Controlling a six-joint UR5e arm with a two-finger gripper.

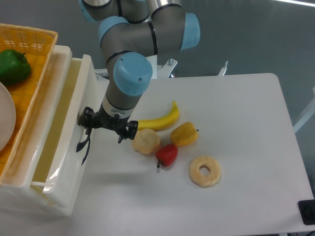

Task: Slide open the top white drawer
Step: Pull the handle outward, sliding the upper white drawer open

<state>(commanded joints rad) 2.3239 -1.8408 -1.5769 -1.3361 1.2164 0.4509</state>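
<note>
At the left of the frame, the top white drawer is standing partly pulled out, its front edge overhanging the white surface. The tool is open at the drawer's curved black handle. To the right, a banana and other toy foods are lying near the tool, leaving open room beyond.

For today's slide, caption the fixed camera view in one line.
Gripper at the curved black handle of the partly open glossy white top drawer.
</note>
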